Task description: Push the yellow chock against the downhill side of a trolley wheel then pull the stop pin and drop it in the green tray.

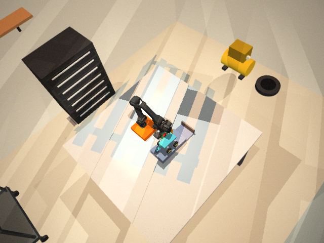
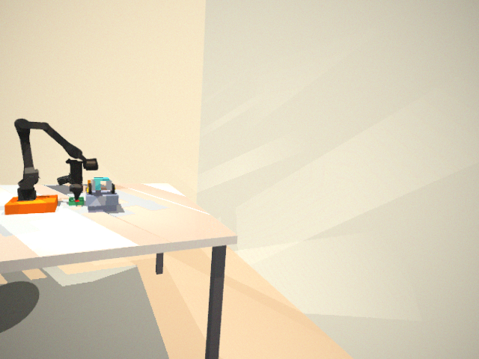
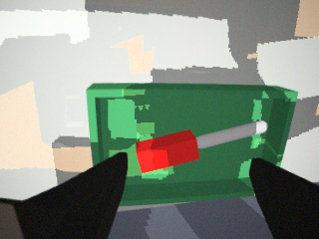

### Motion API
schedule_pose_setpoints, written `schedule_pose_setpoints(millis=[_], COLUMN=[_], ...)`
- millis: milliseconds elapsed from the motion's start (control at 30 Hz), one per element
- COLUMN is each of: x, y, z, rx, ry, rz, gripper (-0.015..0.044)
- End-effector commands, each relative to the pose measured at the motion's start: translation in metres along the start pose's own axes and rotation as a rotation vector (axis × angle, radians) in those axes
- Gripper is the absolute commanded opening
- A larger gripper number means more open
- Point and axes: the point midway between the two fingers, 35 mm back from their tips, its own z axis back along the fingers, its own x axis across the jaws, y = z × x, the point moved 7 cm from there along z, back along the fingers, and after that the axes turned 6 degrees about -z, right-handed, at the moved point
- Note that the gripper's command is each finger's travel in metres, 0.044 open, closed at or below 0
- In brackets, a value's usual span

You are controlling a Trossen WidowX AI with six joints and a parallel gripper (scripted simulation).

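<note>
One red-headed stop pin (image 1: 164, 135) (image 2: 76, 200) (image 3: 167, 151) is held by the green tray (image 2: 70, 203) (image 3: 194, 88); above it, the end effector (image 1: 162, 134) (image 2: 77, 198) (image 3: 188, 163) is spread.

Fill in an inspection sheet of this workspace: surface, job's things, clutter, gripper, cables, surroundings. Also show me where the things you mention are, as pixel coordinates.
Surface: pale tabletop (image 1: 135, 183) (image 2: 127, 232), patched with light and shadow.
Job's things: stop pin (image 3: 169, 150) lying inside the green tray (image 3: 199, 193); turquoise-topped trolley (image 1: 167, 140) (image 2: 101, 179) on the grey ramp (image 1: 186, 132) (image 2: 102, 201); chock's seating against a wheel cannot be told.
Clutter: nothing seen.
Gripper: fingers apart above the tray, holding nothing; gripper (image 3: 188, 163) not withdrawn.
Cables: nothing seen.
Surroundings: black drawer cabinet (image 1: 58, 54), yellow tank-shaped machine (image 1: 236, 61), black tyre-like ring (image 1: 267, 93), orange-topped bench (image 1: 14, 22), partly cropped dark-framed cart (image 1: 22, 211).
</note>
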Motion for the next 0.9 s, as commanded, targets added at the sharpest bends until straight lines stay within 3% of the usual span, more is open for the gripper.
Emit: schedule_pose_setpoints(millis=[0,233,367,867], x=[0.000,-0.002,-0.003,-0.009], y=[0.000,-0.001,-0.001,-0.001], z=[0.000,0.024,0.033,0.075], rx=[0.000,-0.002,-0.002,-0.001], ry=[0.000,0.003,0.004,0.003], rz=[-0.001,0.002,0.002,0.002], gripper=[0.0340,0.0340,0.0440,0.0440])
